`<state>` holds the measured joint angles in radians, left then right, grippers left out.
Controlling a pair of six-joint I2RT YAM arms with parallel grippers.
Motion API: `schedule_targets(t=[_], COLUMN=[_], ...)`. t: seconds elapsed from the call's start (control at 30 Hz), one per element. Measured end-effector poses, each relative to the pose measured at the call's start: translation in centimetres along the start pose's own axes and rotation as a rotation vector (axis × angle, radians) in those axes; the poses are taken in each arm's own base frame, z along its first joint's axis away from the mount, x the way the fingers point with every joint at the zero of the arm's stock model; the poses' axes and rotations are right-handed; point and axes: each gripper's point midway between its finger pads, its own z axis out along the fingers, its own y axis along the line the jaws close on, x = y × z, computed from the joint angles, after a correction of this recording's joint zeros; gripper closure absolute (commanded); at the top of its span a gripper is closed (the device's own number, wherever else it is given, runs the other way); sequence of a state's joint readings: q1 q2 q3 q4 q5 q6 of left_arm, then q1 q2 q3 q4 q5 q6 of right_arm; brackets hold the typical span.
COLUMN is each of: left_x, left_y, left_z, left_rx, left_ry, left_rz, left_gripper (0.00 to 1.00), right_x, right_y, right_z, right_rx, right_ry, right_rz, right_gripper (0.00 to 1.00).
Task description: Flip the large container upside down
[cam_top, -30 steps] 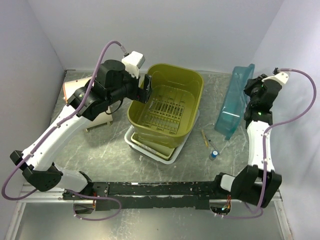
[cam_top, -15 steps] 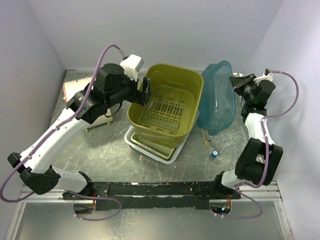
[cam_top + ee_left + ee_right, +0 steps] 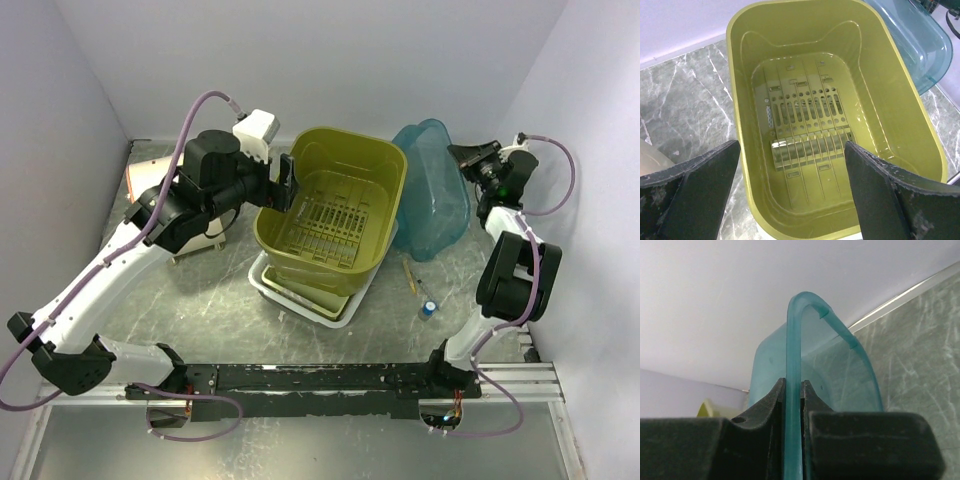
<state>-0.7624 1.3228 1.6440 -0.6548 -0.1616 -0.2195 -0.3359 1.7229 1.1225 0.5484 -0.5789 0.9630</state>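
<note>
An olive-green basin (image 3: 330, 215) with a slotted bottom stands upright on a white tray; it fills the left wrist view (image 3: 840, 90). My left gripper (image 3: 285, 182) is open and empty, its jaws spread wide over the basin's left end (image 3: 790, 195). A translucent teal container (image 3: 432, 190) is tilted on its side right of the basin, its bottom facing the basin and its mouth away from it. My right gripper (image 3: 468, 157) is shut on the teal container's rim (image 3: 792, 340), which runs between the pads (image 3: 772, 395).
A white tray (image 3: 300, 300) lies under the basin. A thin stick (image 3: 409, 276) and a small bottle (image 3: 427, 309) lie on the marble table in front of the teal container. An orange and white object (image 3: 150, 180) sits at far left. Walls close the back and sides.
My right gripper has swung the teal container from standing on edge at the right to tilted towards the basin, moving left and back. My left gripper stayed over the basin.
</note>
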Motion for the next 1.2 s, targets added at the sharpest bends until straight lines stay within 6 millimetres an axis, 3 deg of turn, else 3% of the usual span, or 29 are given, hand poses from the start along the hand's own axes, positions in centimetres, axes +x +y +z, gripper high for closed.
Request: schedule_targets(t=[0.23, 0.37, 0.47, 0.5, 0.53, 0.57, 0.7, 0.83, 0.9, 0.97, 1.0, 1.03, 1.13, 1.2], left_x=[0.1, -0.1, -0.3, -0.4, -0.4, -0.3, -0.2, 0.1, 0.4, 0.9, 1.1, 1.4, 2.1, 2.5], left_y=[0.0, 0.0, -0.1, -0.1, -0.1, -0.1, -0.3, -0.3, -0.3, -0.3, -0.2, -0.2, -0.1, -0.1], left_z=[-0.2, -0.5, -0.9, -1.0, -1.0, -1.0, -0.8, -0.4, -0.2, 0.0, 0.1, 0.2, 0.4, 0.6], left_rx=[0.002, 0.007, 0.012, 0.014, 0.014, 0.016, 0.022, 0.025, 0.024, 0.022, 0.021, 0.019, 0.016, 0.015], left_ry=[0.001, -0.006, -0.014, -0.015, -0.015, -0.012, -0.007, 0.004, 0.01, 0.021, 0.026, 0.033, 0.049, 0.057], left_rz=[-0.002, -0.003, -0.004, -0.003, -0.003, 0.0, 0.001, 0.003, 0.003, 0.004, 0.005, 0.006, 0.004, 0.002], left_gripper=[0.05, 0.04, 0.03, 0.03, 0.03, 0.03, 0.03, 0.03, 0.03, 0.03, 0.03, 0.03, 0.03, 0.03], right_x=[-1.7, -2.7, -3.1, -3.8, -3.8, -4.1, -5.7, -7.6, -6.8, -3.8, -2.4, 0.9, 7.5, 10.5], right_y=[-5.4, -10.0, -12.5, -13.3, -13.3, -13.3, -11.5, -6.2, -3.0, 0.0, 0.6, 1.9, 1.9, 0.7], right_z=[2.2, 2.7, 1.8, 1.1, 1.0, 0.7, -1.1, -2.2, -2.2, -1.9, -2.0, -1.5, -1.8, -2.4], right_rx=[0.086, 0.199, 0.344, 0.442, 0.447, 0.479, 0.567, 0.541, 0.492, 0.428, 0.413, 0.372, 0.344, 0.362], right_ry=[0.004, 0.01, 0.006, -0.005, -0.005, -0.011, -0.059, -0.121, -0.118, -0.071, -0.045, 0.016, 0.156, 0.231], right_rz=[0.017, 0.015, 0.001, -0.036, -0.038, -0.055, -0.144, -0.254, -0.3, -0.332, -0.337, -0.344, -0.337, -0.319], right_gripper=[1.0, 0.56, 0.31, 0.1, 0.02, 0.0, 0.0, 0.0, 0.02, 0.1, 0.18, 0.29, 0.71, 0.89])
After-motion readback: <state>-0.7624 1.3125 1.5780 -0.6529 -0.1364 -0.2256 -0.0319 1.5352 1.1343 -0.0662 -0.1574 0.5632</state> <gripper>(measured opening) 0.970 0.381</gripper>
